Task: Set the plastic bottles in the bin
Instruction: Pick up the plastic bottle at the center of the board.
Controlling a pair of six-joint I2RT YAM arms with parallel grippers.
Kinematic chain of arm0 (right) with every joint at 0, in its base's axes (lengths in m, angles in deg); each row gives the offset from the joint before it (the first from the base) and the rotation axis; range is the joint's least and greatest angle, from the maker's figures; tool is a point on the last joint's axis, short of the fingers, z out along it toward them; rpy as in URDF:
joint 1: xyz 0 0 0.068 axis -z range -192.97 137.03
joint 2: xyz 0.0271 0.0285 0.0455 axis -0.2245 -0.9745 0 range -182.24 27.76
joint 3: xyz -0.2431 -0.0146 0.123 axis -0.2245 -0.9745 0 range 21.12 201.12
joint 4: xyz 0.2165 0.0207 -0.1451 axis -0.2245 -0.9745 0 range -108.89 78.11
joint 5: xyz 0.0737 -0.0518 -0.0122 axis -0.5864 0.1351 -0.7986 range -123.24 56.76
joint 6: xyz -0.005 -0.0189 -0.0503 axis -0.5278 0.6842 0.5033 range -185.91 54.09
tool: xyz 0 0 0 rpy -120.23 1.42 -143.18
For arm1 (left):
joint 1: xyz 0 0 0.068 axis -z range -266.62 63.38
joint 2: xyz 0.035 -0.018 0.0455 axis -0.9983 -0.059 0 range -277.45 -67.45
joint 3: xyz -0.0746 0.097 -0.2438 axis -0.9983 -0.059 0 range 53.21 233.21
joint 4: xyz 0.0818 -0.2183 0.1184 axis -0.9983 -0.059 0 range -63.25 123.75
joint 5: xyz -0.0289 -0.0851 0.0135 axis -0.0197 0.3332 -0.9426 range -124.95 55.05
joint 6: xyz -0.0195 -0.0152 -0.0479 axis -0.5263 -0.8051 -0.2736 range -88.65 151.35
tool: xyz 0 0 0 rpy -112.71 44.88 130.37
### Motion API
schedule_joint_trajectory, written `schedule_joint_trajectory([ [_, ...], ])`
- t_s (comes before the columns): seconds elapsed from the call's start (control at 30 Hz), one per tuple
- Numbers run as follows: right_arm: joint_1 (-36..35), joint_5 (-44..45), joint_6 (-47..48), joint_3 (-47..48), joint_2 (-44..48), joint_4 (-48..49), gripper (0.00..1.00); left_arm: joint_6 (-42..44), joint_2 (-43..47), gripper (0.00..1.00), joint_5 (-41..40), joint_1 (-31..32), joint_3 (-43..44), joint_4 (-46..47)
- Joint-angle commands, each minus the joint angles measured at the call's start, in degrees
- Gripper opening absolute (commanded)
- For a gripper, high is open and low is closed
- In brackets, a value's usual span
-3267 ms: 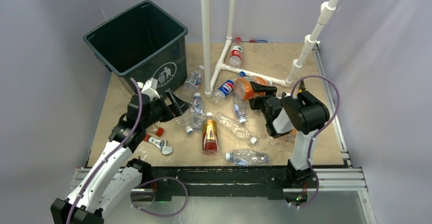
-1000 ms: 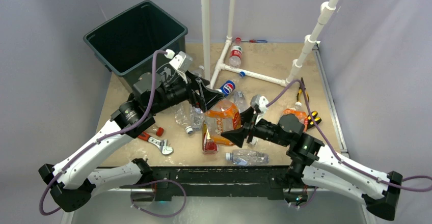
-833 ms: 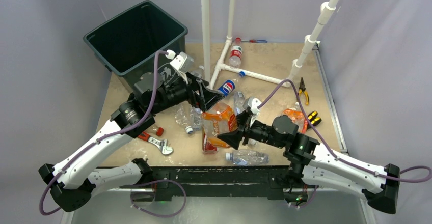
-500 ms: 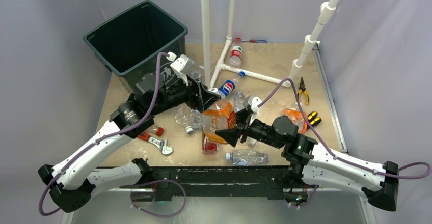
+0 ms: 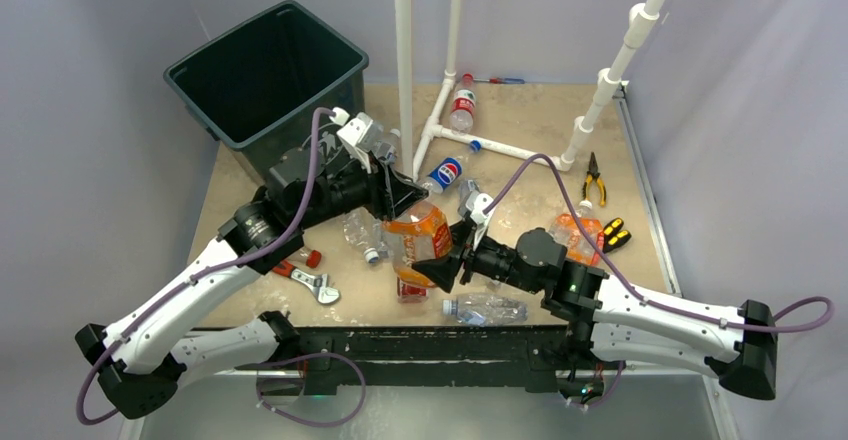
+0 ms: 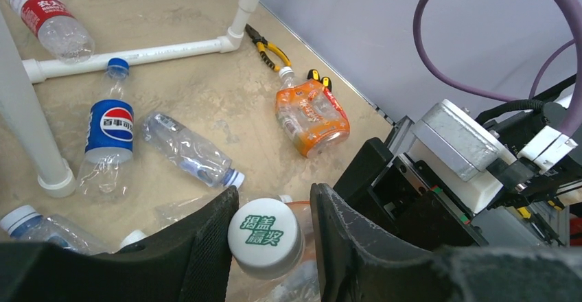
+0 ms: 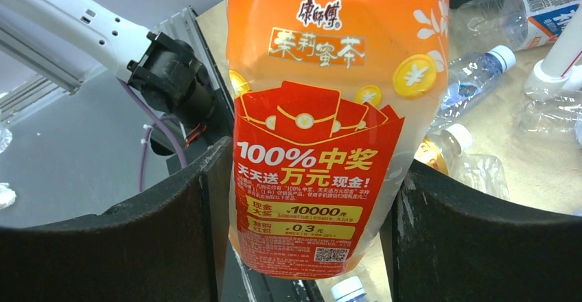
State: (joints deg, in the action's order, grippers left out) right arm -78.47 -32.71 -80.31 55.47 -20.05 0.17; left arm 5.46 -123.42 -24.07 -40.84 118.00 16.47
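Closing in over the last second, left tool [image 6: 273, 202] flanks the orange bottle [image 7: 322, 130] cap; whether it grips, I cannot tell. Right tool [image 7: 316, 161] clamps the bottle's body, held above the counter [image 5: 520, 120]. Handover is in hand. Next I judge right must release and left carry it to the bin [image 5: 250, 80].

Bright even light, soft shadows, mild glare

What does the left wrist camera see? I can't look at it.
Two black fingers of the left end effector sit close on either side of the white cap of the held orange bottle. Beyond, on the tan table, lie a blue-labelled bottle, a clear bottle, a second orange bottle, yellow-handled pliers and white pipes.
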Motion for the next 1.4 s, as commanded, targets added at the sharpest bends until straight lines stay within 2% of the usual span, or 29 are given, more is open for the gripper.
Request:
schedule_joint_trajectory([
  [0.0,-0.7,2.9,1.4,3.0,0.7,3.7,0.27,0.0,0.2,0.44,1.6,0.3,-0.1,1.9],
  [0.1,-0.7,3.7,1.4,2.5,1.5,4.5,0.27,-0.5,0.8,0.51,1.4,0.3,-0.7,2.2],
  [0.17,-0.7,4.0,1.3,2.0,1.8,5.5,0.27,-1.2,1.1,0.51,1.8,0.3,-1.5,3.1],
  [0.4,-0.8,4.9,0.4,0.3,2.7,8.9,0.27,-3.2,1.2,0.22,3.5,0.3,-2.6,5.0],
  [0.5,-0.8,4.1,0.2,0.2,2.2,9.2,0.28,-3.7,1.7,0.00,3.5,0.3,-2.8,5.7],
  [0.57,-0.8,3.4,0.0,0.4,1.8,9.0,0.33,-3.9,2.1,0.00,2.6,0.3,-2.6,5.8],
  [0.6,-0.8,3.0,-0.3,0.5,1.8,9.0,0.39,-3.8,2.4,0.00,2.0,0.3,-2.5,5.7],
  [0.67,-0.8,2.1,-1.2,0.5,1.8,8.8,0.59,-3.4,3.6,0.00,-0.3,0.3,-2.5,5.6],
  [0.77,-0.8,0.5,-3.3,0.7,2.4,8.3,0.78,-2.5,5.5,0.00,-5.0,0.3,-1.9,5.0],
  [0.83,-0.8,-0.3,-4.7,1.1,3.5,7.6,0.97,-1.4,6.5,0.00,-7.8,0.3,-0.7,4.4],
  [1.13,-0.8,-4.1,-7.4,1.5,11.3,5.0,0.99,7.9,7.9,0.00,-22.2,0.3,11.9,-1.8],
  [1.2,-0.8,-4.0,-7.4,0.9,13.2,5.0,0.99,10.6,8.0,0.00,-27.6,0.3,15.0,-2.8],
  [1.37,-0.8,-0.2,-8.2,-3.3,15.5,7.8,0.99,17.4,6.0,0.00,-43.4,0.3,21.0,4.1],
])
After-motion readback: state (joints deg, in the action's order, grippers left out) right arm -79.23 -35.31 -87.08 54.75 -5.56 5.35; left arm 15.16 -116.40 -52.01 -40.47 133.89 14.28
